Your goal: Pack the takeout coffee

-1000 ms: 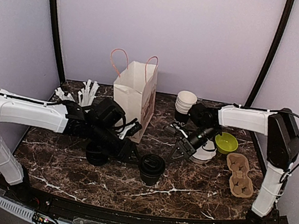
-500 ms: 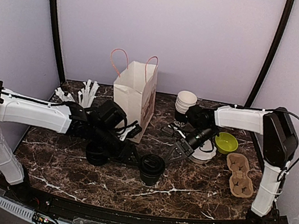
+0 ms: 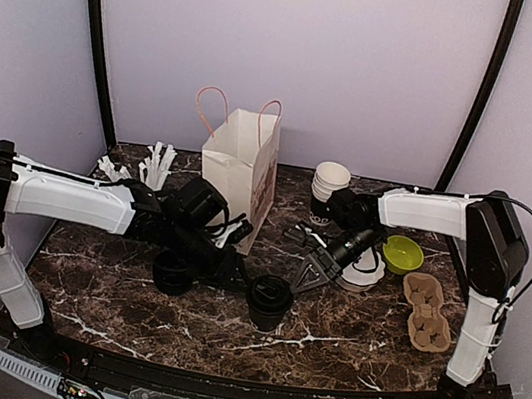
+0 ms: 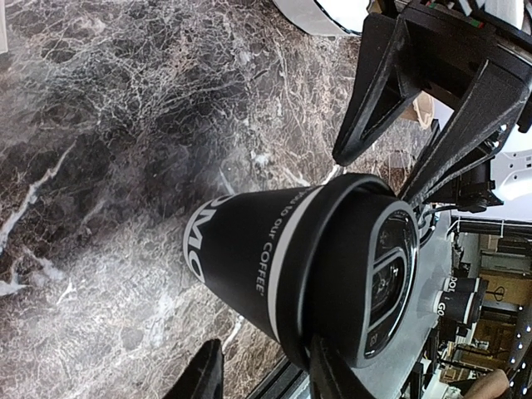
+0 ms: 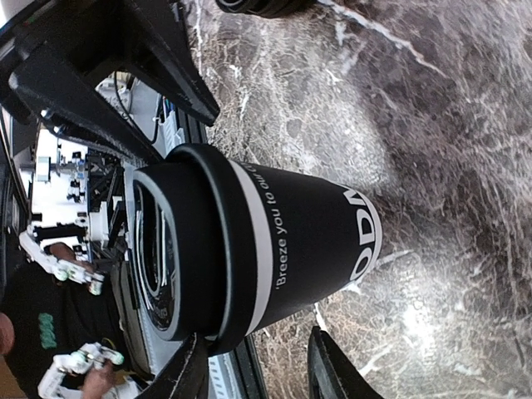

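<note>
We see the takeout coffee (image 3: 270, 299) standing upright on the dark marble desk (image 3: 344, 346), low in the middle of the overhead frame, with its black lid (image 4: 378, 283) on. The left end effector (image 3: 232, 273) reaches in from the left side of that frame and sits just beside the cup. The right end effector (image 3: 306, 275) comes down from the upper right and points at the same cup.

In the left wrist view the cup fills the centre, its white lettering turned toward the camera. The two fingers (image 4: 208, 378) at the bottom edge stand spread, with the cup just past their tips. We cannot tell whether either one touches it. The right wrist view reads the same way: its fingers (image 5: 332, 370) are spread at the bottom edge and the cup is in the middle of the frame, just beyond them. Contact is again unclear to us.

In the upper middle of the overhead frame a white paper bag (image 3: 240, 170) stands upright. A stack of white-lined cups (image 3: 331, 181) sits to its right. A green bowl (image 3: 402, 254) and a cardboard cup carrier (image 3: 428, 312) lie toward the right edge, and a cluster of white sticks (image 3: 155, 166) stands at the left. A second black item (image 3: 173, 274) sits under the left arm, but we cannot make out what it is.
</note>
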You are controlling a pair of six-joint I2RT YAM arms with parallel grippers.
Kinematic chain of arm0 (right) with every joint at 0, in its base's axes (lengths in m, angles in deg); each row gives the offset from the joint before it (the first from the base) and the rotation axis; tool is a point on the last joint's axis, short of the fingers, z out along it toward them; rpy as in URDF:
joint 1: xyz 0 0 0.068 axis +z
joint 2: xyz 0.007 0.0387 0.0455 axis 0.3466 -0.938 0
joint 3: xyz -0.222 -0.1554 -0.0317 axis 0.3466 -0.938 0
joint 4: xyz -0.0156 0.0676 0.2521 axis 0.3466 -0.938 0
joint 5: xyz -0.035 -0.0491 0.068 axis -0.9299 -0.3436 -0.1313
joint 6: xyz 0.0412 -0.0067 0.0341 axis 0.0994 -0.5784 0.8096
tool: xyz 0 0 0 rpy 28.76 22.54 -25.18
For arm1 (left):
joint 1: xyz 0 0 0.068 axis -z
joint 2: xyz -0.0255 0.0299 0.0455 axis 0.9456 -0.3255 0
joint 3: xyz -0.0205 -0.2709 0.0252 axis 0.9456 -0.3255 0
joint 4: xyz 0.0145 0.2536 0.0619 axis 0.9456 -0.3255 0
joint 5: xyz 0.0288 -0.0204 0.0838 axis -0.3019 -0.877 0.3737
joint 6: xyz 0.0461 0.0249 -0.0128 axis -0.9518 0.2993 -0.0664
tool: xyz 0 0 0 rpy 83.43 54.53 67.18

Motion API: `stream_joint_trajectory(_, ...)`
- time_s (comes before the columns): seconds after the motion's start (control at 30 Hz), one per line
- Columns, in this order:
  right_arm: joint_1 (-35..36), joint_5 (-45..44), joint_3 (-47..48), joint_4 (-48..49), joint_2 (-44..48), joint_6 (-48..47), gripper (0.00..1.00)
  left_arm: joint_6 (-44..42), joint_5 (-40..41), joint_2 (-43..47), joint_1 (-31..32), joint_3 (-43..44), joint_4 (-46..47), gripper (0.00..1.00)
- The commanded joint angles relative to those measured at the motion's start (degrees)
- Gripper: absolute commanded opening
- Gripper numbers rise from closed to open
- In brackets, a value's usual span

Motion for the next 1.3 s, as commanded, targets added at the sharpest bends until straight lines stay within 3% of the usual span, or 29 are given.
stream_joint_trajectory(0.0, 2.0, -18.9, -3.1, 6.4, -4.8, 4.9, 0.39, -1.4, 8.1, -6.6, -0.4, -4.0, -9.7, 0.36)
stream_joint_trajectory(0.07, 2.0, -19.3, -3.2, 5.9, -5.3, 4.3, 0.38, -1.9, 7.8, -7.4, -0.6, -4.8, -9.5, 0.36)
stream_joint_trajectory(0.2, 2.0, -11.7, -1.3, 3.4, -1.7, 0.2, 0.38, -3.5, 7.0, -3.6, -0.4, -3.5, -6.9, 0.36)
stream_joint_trajectory(0.43, 1.5, -6.2, 3.0, -2.8, 6.2, -6.1, 0.51, -10.8, 4.1, 4.6, -0.2, 4.0, -3.1, 0.43)
stream_joint_trajectory(0.67, 0.6, -10.1, 9.9, -9.5, 11.2, -10.5, 0.57, -18.8, 6.4, 6.9, -0.2, 12.5, -8.8, 0.51)
stream_joint_trajectory(0.83, 0.1, -20.9, 10.0, 1.8, 20.5, -8.7, 0.59, -31.3, 12.4, 14.6, -0.2, 12.9, -6.7, 0.55)
stream_joint_trajectory(0.87, 0.0, -23.5, 9.2, 5.2, 22.5, -7.9, 0.60, -35.0, 13.3, 16.9, -0.1, 12.4, -4.5, 0.57)
stream_joint_trajectory(0.9, -0.2, -26.1, 8.3, 8.6, 24.5, -7.8, 0.69, -37.0, 15.5, 17.9, -0.1, 11.9, -1.7, 0.58)
stream_joint_trajectory(0.97, -1.3, -30.6, 6.6, 15.0, 26.3, -5.3, 0.97, -42.9, 20.0, 21.1, -0.2, 9.6, 4.7, 0.67)
stream_joint_trajectory(1.03, -3.1, -27.2, 9.2, 15.4, 23.7, -2.3, 0.98, -47.0, 25.5, 24.0, -0.2, 5.3, 13.5, 0.80)
stream_joint_trajectory(1.13, -2.0, -18.7, 13.3, 5.9, 18.9, -9.9, 0.99, -53.0, 34.0, 27.1, -0.2, -3.3, 26.4, 0.95)
stream_joint_trajectory(1.17, -0.6, -19.4, 13.1, 4.6, 18.4, -12.4, 0.99, -53.1, 35.6, 27.7, -0.2, -4.8, 31.4, 0.97)
stream_joint_trajectory(1.27, 4.8, -25.1, 8.5, 4.6, 19.8, -19.8, 0.96, -51.4, 37.2, 30.8, -1.1, -8.7, 34.3, 0.99)
